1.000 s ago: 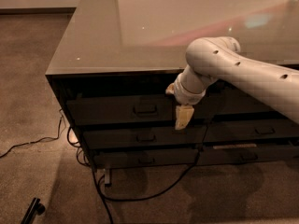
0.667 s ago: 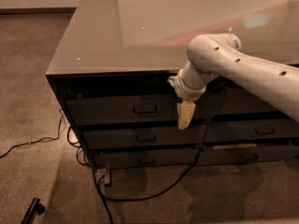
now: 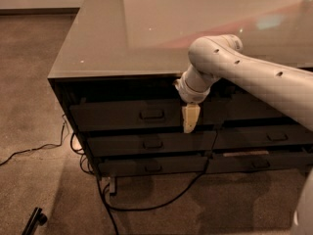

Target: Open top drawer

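Note:
The top drawer is the wide dark grey front just under the countertop, in the left column, with a small bar handle at its centre. Its front looks about level with the drawers below it. My gripper hangs pointing down from the white arm, which reaches in from the right. It is in front of the drawer's right end, a short way right of the handle and slightly lower, not touching the handle.
Two similar drawers sit below the top one, and a neighbouring column is to the right. The glossy grey countertop overhangs them. Black cables trail over the carpet in front. A dark object lies at the bottom left.
The gripper has shifted only slightly, a little left and up, staying right of the handle. The drawer front has not moved.

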Controlling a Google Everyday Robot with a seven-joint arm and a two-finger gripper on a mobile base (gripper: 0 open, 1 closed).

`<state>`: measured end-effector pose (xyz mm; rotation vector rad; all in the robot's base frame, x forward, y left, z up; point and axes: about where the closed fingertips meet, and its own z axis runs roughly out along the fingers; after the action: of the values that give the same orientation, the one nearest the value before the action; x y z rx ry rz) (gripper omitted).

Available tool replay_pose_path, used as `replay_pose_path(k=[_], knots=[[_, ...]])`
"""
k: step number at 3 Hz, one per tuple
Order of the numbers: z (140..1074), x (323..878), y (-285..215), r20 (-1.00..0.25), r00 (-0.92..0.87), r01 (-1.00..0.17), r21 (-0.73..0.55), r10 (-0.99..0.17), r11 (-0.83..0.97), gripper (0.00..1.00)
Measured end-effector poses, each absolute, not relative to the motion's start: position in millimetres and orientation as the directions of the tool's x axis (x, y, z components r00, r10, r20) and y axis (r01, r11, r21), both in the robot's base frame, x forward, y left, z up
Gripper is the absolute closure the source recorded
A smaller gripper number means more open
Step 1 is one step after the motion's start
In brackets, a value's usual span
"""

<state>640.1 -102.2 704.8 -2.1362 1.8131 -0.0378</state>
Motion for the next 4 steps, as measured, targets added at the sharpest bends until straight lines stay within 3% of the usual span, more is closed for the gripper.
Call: replay_pose_path(k=[2,3,4], knots=[[673,641,-92,-0.179,0.192,-0.966,-0.206,-0.965,-0.154,0.0],[657,635,-90,-0.177,0.2,-0.971,-0.171,-0.964,-0.17,0.16],[643,625,-92,-0.185,0.204,-0.974,-0.137,-0.961,-0.18,0.39]])
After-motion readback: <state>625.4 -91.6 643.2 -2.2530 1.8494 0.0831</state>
